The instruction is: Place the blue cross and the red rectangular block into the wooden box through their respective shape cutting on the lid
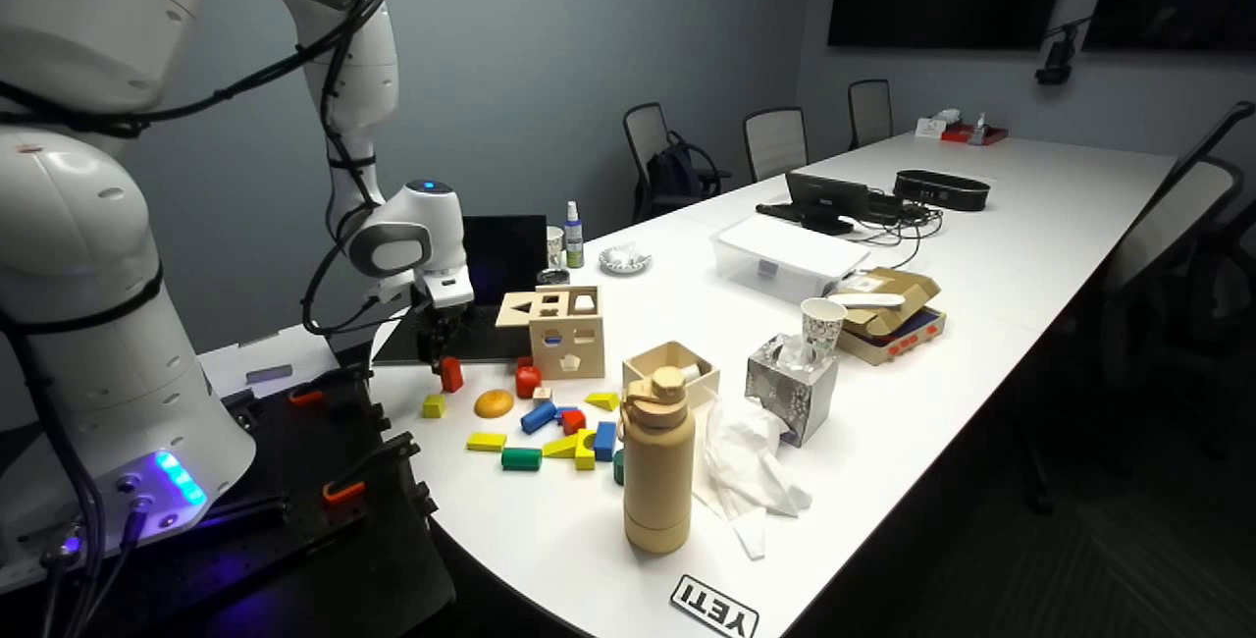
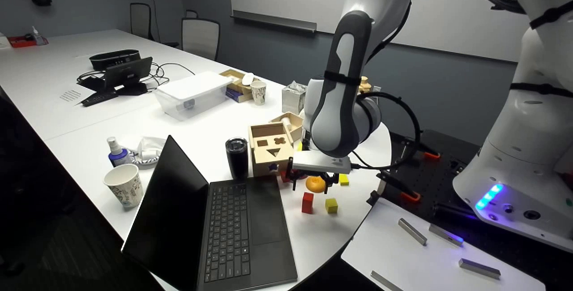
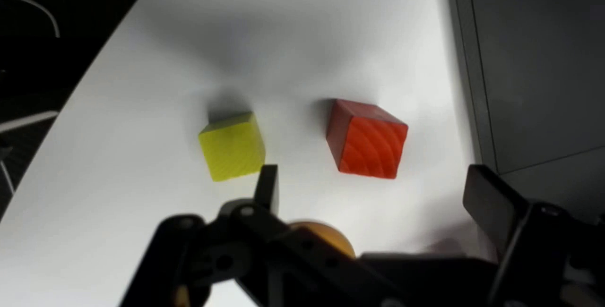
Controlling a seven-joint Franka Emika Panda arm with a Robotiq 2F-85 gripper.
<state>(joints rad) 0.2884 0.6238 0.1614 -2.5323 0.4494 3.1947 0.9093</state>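
Observation:
The red rectangular block (image 1: 451, 374) stands upright on the table in both exterior views (image 2: 307, 203). In the wrist view the red block (image 3: 375, 146) lies ahead of and between the fingertips. My gripper (image 3: 372, 179) is open and empty; in both exterior views the gripper (image 1: 435, 353) is above the table near the red block, and its fingers (image 2: 310, 188) point down. The wooden box (image 1: 589, 355) stands beside the laptop. Its lid (image 2: 286, 151), with rectangular, clover-like and triangular holes, sits partly slid out. Blue shows through a side hole; I cannot make out the blue cross.
A yellow cube (image 3: 231, 149) and an orange round piece (image 2: 315, 184) lie close to the red block. The open laptop (image 2: 264, 233) and a black tumbler (image 2: 237, 159) stand beside the box. Several coloured blocks, an open wooden tray (image 1: 702, 388) and a tan bottle (image 1: 657, 471) are on the table.

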